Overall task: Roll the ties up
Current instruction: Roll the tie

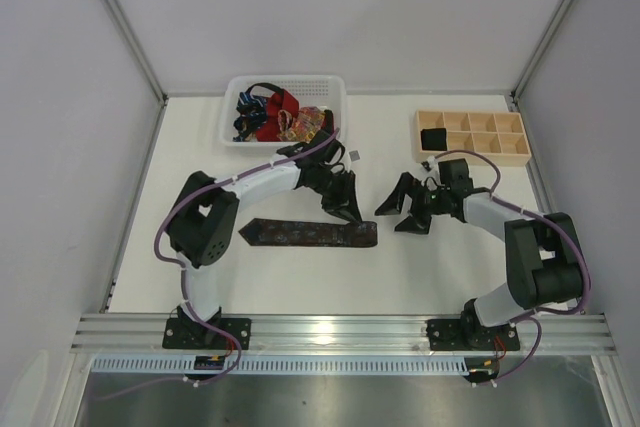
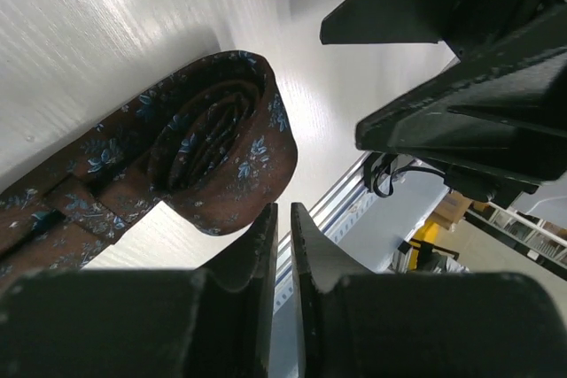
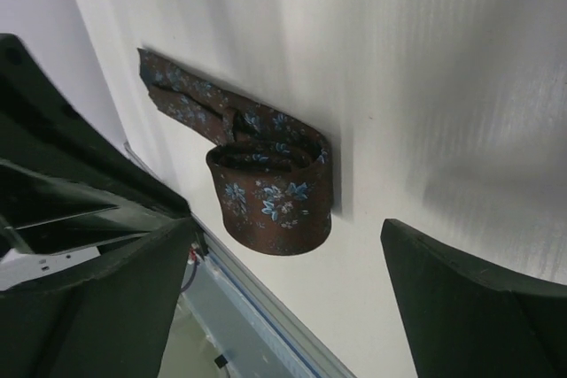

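A dark brown tie (image 1: 300,234) with small blue flowers lies flat across the table, its pointed tip to the left. Its right end is wound into a loose roll (image 1: 366,235) (image 2: 221,135) (image 3: 275,192) standing on edge. My left gripper (image 1: 347,209) (image 2: 283,212) hovers just behind the roll, its jaws almost together with only a thin slit and nothing in it. To the right of the roll, my right gripper (image 1: 402,213) (image 3: 285,235) stands wide open and faces it without touching. More ties (image 1: 278,117), red, blue and orange-patterned, are heaped in the basket.
The white mesh basket (image 1: 290,79) stands at the back centre-left. A pale wooden tray (image 1: 470,114) with square compartments sits at the back right, one dark item (image 1: 433,137) in its left cell. A small tag (image 1: 354,155) is fixed to my left gripper.
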